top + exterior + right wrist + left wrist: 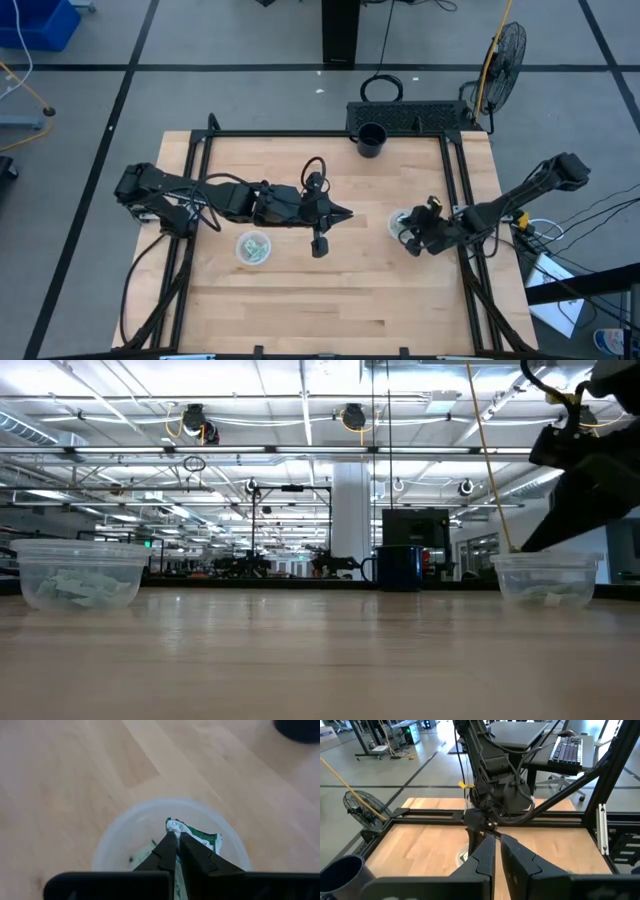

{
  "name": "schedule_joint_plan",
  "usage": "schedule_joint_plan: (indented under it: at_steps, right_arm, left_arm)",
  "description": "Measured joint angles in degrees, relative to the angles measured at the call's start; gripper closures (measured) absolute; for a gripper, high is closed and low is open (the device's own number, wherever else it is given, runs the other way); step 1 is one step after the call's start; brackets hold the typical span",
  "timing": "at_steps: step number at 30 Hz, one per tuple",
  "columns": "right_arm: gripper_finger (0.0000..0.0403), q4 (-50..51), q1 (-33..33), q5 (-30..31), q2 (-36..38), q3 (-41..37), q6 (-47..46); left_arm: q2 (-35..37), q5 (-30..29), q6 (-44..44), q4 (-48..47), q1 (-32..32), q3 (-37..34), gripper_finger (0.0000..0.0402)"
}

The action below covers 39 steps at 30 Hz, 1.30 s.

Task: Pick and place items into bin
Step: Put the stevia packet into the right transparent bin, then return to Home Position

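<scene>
midway, by the look: right gripper (178, 838) pinched on a crinkled green-white packet (196, 834) over the right clear plastic cup (115, 837); several pale packets (254, 249) wait in the left clear cup (241, 240); left gripper (497, 851) closed, empty.

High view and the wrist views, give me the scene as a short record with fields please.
left end effector: mid-table, fingers nearly closed, nothing held
right end effector: over the right clear cup, fingers together at a green-white wrapper
left clear cup: holds pale green pieces
dark mug: at the table's far edge
</scene>
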State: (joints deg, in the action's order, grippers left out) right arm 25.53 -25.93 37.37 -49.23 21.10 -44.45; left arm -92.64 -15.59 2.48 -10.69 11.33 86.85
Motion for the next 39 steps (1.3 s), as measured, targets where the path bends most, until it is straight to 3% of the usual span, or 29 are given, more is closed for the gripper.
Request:
schedule_joint_plan:
  at_steps: [5, 16, 28, 35, 39]
  right_arm:
    - [0.0377, 0.23, 0.02, -4.59, -1.0, 0.0, 0.83]
    - [0.0295, -1.64, 0.0, -5.62, -1.17, 0.0, 3.59]
    - [0.0319, -2.87, -0.02, -21.36, 10.41, 7.7, 18.26]
    - [0.0317, -2.5, -0.03, -31.71, 14.75, 7.66, 17.81]
    - [0.0318, -0.71, -0.02, -31.64, 16.95, 7.65, 16.77]
  left_arm:
    - [-0.01, 0.0, -0.02, -0.25, 0.0, 0.0, 0.0364]
    - [-0.02, 0.0, -0.66, -0.21, 0.0, 0.0, 0.0364]
    - [2.4, 0.43, 6.39, -6.91, 0.0, -0.07, 0.0364]
    - [10.52, 0.45, 9.28, -16.81, 0.69, 0.02, 0.0364]
    - [14.92, -0.08, 10.09, -19.52, 2.26, 0.04, 0.0364]
